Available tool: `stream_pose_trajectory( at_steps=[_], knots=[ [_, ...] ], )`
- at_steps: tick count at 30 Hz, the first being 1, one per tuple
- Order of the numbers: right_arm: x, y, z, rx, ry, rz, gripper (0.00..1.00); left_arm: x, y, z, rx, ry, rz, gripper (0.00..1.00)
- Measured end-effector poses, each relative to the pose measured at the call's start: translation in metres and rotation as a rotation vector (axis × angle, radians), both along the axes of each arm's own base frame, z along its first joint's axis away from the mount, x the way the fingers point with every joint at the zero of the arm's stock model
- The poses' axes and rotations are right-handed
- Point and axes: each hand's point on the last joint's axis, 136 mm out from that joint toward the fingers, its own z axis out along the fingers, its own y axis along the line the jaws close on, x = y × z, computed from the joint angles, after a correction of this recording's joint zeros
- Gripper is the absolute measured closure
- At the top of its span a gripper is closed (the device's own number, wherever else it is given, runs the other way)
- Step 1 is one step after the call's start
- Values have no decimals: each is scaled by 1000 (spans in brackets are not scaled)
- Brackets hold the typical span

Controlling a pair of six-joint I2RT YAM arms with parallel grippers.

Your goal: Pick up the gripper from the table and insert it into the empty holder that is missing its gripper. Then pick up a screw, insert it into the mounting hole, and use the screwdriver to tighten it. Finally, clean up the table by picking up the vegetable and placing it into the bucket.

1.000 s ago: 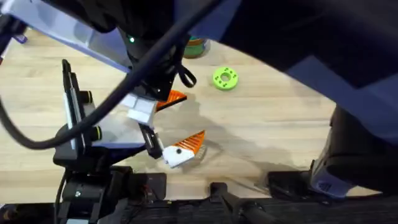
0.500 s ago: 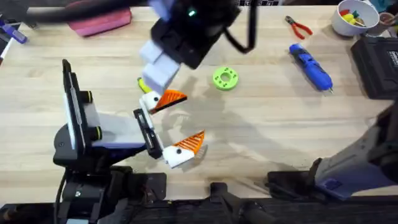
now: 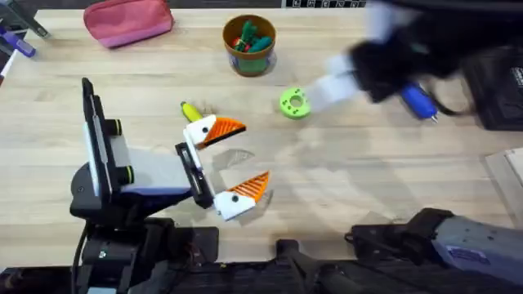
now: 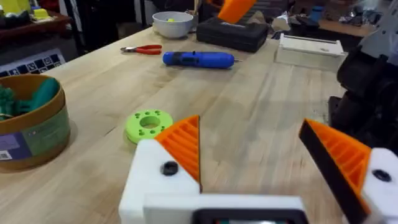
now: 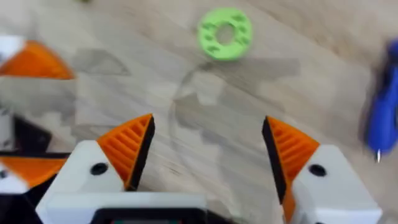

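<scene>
My left gripper (image 3: 233, 162) is raised above the table, open, and both its white bases carry orange wedges (image 4: 185, 146). No loose gripper and no bare holder is in view. The yellow vegetable (image 3: 189, 110) with a green end lies just behind its far finger. My right arm (image 3: 392, 57) is a blur at the back right, close to the blue screwdriver (image 3: 417, 100). My right gripper (image 5: 208, 149) is open and holds nothing, above bare wood, with the screwdriver (image 5: 379, 121) off to one side. The bucket (image 3: 249, 45) holds green and red pieces. I see no loose screw.
A green ring (image 3: 295, 103) lies mid-table, between the bucket and the screwdriver. A pink pouch (image 3: 127, 20) sits at the back left and a black case (image 3: 498, 90) at the right edge. Red pliers (image 4: 142, 50) and a white bowl (image 4: 173, 23) lie beyond the screwdriver.
My right arm has swung from over the left gripper across to the back right, uncovering the bucket and pouch. The left arm has stayed put.
</scene>
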Motion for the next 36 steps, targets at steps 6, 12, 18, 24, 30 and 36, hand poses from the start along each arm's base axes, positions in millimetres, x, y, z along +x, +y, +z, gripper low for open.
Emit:
stream_pose_trajectory(
  at_steps=[6, 12, 18, 24, 30, 36],
  knots=[
    [-17, -93, -20, 31, -4, -353, 9, 0, 0, 0, 0, 0, 0, 15],
    [-27, -140, -28, 43, -31, -556, 9, 0, 0, 0, 0, 0, 0, 15],
    [-21, -153, -32, 38, -22, -618, 8, 0, 0, 0, 0, 0, 0, 15],
    [-8, -152, -46, 17, 32, -619, 8, 0, 0, 0, 0, 0, 0, 15],
    [-3, -152, -55, 8, 64, -626, 9, 0, 0, 0, 0, 0, 0, 15],
    [0, -152, -54, 13, 52, -626, 8, 0, 0, 0, 0, 0, 0, 15]
  ],
)
